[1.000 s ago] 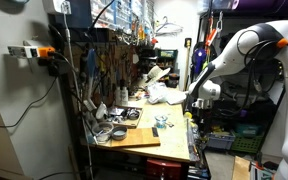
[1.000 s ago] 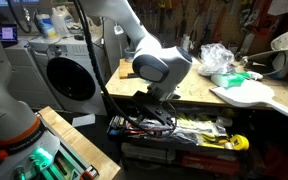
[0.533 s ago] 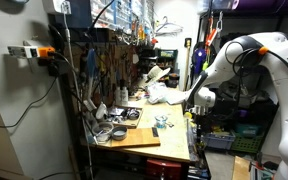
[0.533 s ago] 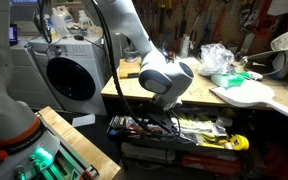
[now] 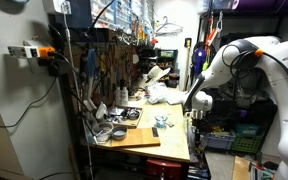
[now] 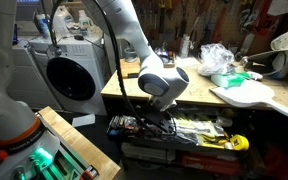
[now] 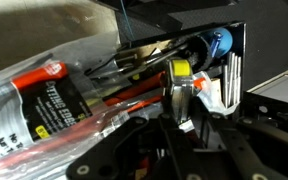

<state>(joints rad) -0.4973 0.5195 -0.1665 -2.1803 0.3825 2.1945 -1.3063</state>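
Tool pile lies on the low shelf under the bench, right ahead of the claw, tips nearly on it. Claw jaws are partly closed; can't tell if anything is pinched between them. A yellow-topped bit sits just past the fingertips, touching or not is unclear. A plastic packet with a red-black label lies off to one side of the claw, crinkled, flat over red-handled tools. A blue knob is farther back on the opposite side. In an exterior view the claw hangs below the bench edge, pointed into the shelf. A yellow tape measure is on the same shelf, well apart from the claw. Above the claw is the bench, with a white dustpan and a clear bag on it. A dryer stands behind the arm, away from the dustpan.
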